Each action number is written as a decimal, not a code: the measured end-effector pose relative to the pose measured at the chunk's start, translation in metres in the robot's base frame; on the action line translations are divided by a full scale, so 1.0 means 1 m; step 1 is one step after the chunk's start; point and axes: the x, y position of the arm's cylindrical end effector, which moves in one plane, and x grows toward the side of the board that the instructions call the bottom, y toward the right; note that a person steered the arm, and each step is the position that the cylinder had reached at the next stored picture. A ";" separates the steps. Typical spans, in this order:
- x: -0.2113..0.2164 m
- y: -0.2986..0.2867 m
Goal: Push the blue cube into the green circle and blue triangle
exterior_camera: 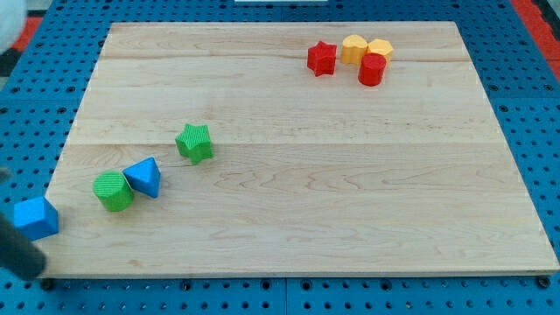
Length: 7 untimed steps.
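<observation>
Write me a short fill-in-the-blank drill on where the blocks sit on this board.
1. The blue triangle touches the green ____ on its left.
2. The blue cube sits at the board's ____ edge.
3. The green star lies to the upper ____ of the blue triangle.
4. The red star is near the view's ____.

Missing words: circle; left; right; top. My tip does not show clearly.

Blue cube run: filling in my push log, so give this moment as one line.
blue cube: board's left edge, bottom-left | green circle touching blue triangle: up-right of cube, gap between | my tip: blurred, just below cube
</observation>
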 end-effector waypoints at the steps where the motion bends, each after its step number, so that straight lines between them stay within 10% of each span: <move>1: -0.008 -0.008; 7: -0.064 0.069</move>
